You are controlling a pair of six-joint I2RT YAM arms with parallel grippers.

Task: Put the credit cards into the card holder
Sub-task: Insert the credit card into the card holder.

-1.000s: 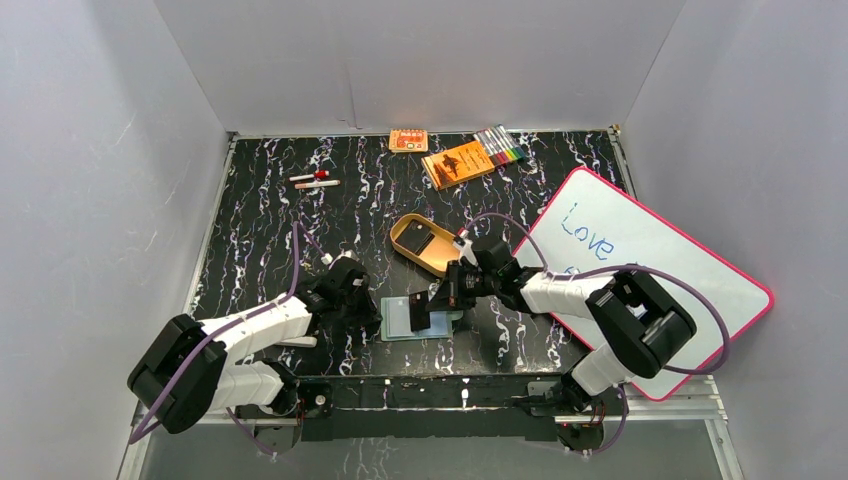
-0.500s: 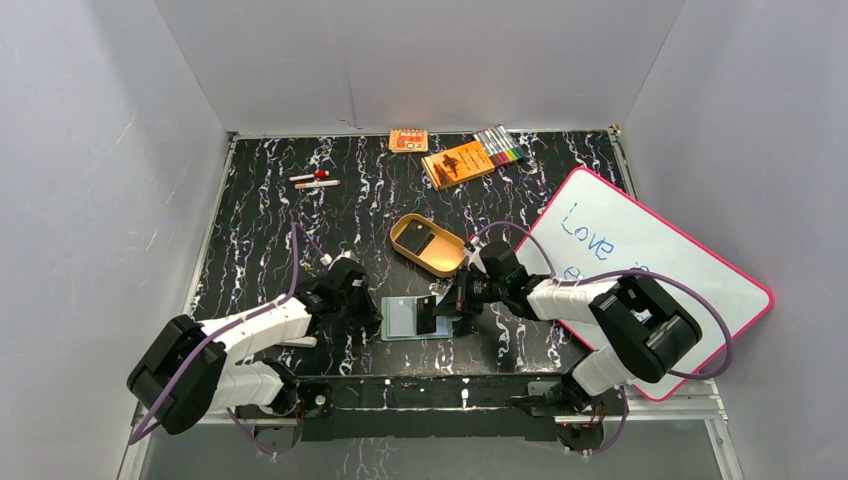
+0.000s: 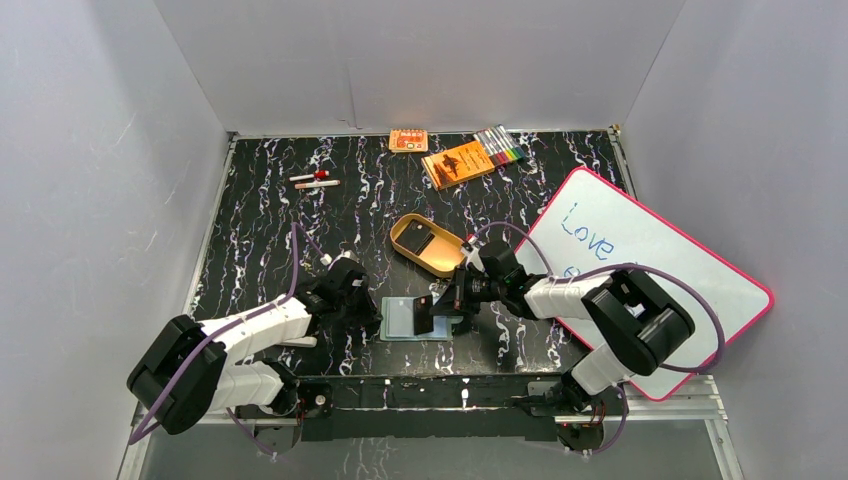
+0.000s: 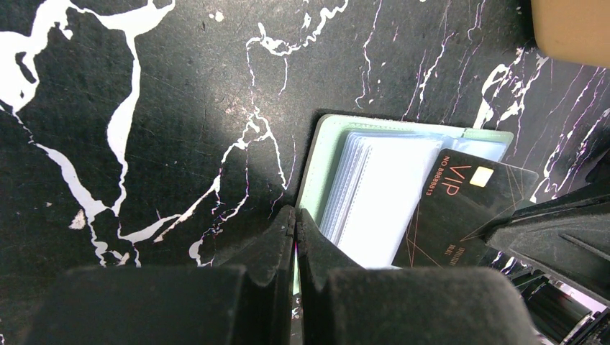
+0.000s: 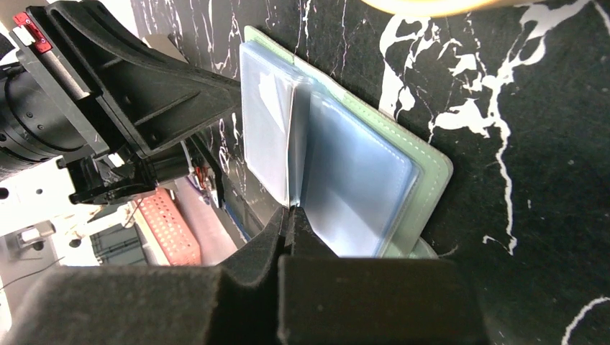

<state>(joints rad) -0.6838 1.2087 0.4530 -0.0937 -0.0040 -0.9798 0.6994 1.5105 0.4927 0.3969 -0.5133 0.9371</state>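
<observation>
grey walls enclose the black, white-veined table (image 3: 260, 230) on my overhead feed. a pink-framed whiteboard (image 3: 640, 260) lies at 4 o'clock. both arms reach toward 6 o'clock and meet over the card holder (image 3: 398, 320). the left gripper (image 4: 296, 230) is clenched, its tips resting on the holder's left edge. the right gripper (image 5: 289, 215) is clenched on the credit card (image 4: 460, 208). a tan oval tray (image 3: 396, 235) sits near the table's centre, at 12 o'clock from the holder, with a second dark card (image 3: 427, 241) inside it. an orange booklet (image 3: 458, 163) lies at 1 o'clock by the far wall. the card holder lies open, green cover down, pale sleeves up. the held card, black with "vip" lettering, slants over the right-hand sleeves; i cannot tell whether its edge has entered a pocket.
</observation>
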